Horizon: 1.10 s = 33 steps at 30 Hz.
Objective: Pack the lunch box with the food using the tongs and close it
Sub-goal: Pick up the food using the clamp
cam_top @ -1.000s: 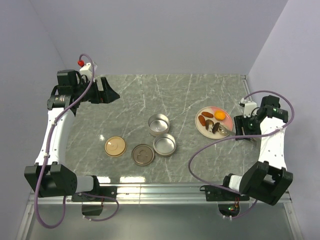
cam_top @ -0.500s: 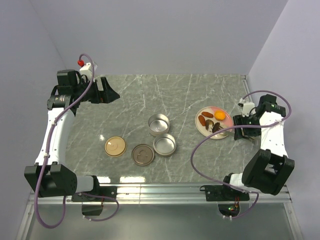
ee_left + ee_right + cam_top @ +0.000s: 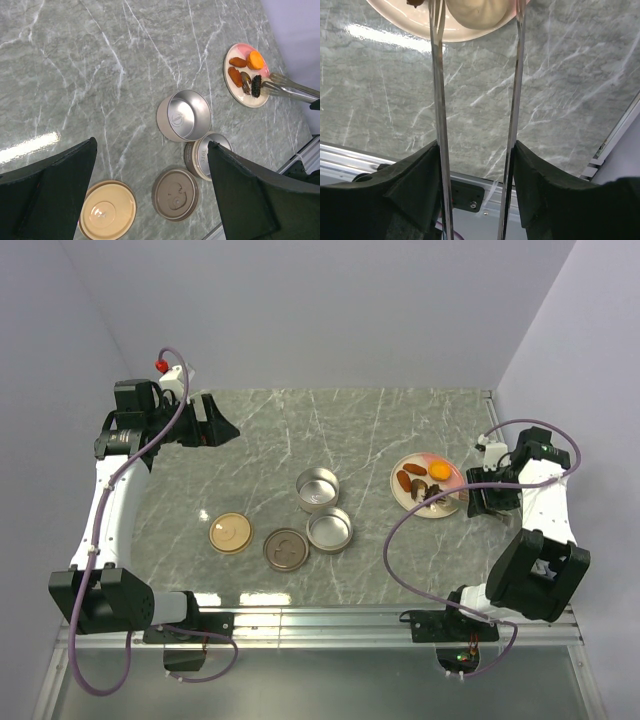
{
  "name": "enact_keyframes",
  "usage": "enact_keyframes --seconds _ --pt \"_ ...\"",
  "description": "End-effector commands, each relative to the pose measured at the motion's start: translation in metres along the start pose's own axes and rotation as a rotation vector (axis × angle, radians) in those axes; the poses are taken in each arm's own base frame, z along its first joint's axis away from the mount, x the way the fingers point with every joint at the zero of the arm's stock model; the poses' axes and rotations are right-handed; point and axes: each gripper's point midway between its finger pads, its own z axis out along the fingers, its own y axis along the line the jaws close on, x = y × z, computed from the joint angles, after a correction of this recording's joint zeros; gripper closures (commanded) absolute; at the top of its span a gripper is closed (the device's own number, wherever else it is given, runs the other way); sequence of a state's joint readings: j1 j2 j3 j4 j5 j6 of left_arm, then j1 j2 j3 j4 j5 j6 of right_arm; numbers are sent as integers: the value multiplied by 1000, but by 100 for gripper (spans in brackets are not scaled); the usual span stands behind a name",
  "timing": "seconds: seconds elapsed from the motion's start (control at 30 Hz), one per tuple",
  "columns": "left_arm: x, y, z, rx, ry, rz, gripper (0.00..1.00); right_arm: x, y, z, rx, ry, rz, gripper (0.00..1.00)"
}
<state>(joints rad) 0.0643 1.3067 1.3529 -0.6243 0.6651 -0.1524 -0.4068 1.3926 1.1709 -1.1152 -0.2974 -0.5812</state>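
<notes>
Clamping the tongs (image 3: 438, 100) in the right gripper (image 3: 476, 160), their tips beside the dark brown piece on the pink plate (image 3: 395, 20) at the worktop's (image 3: 370, 430) right; likely needing a slow, centred squeeze. Leaving the left gripper (image 3: 215, 427) spread wide, well apart.

Grey-green marble table (image 3: 380, 430), veined white. Pale pink plate (image 3: 239, 50). Bright orange chunk (image 3: 255, 60); 2 reddish-brown sausage pieces (image 3: 237, 62); dark brown bits (image 3: 255, 86). Shiny silver tongs (image 3: 438, 100). 2 silver tins (image 3: 318, 488), 1 tan lid (image 3: 230, 533), 1 brown lid (image 3: 285, 549).
</notes>
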Motion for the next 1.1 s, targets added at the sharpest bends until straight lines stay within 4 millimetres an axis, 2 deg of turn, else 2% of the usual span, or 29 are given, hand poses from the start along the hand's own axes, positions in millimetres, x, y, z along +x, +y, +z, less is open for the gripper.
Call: enact_keyframes --seconds 0.0,0.13,0.53,0.8,1.07 --pt "-17 -4 -1 12 -49 31 2 -16 -5 -10 21 -64 -13 38" --pt "-18 -3 0 12 -47 27 2 -13 -2 -13 19 -63 -17 41" --pt "-18 -3 3 20 -41 17 3 -16 8 -41 29 -110 -40 48" --pt "-17 -3 2 22 -42 18 3 -30 18 -69 36 -183 -89 48" --pt "-17 -5 3 33 -39 11 3 -43 37 -78 -9 -219 -164 49"
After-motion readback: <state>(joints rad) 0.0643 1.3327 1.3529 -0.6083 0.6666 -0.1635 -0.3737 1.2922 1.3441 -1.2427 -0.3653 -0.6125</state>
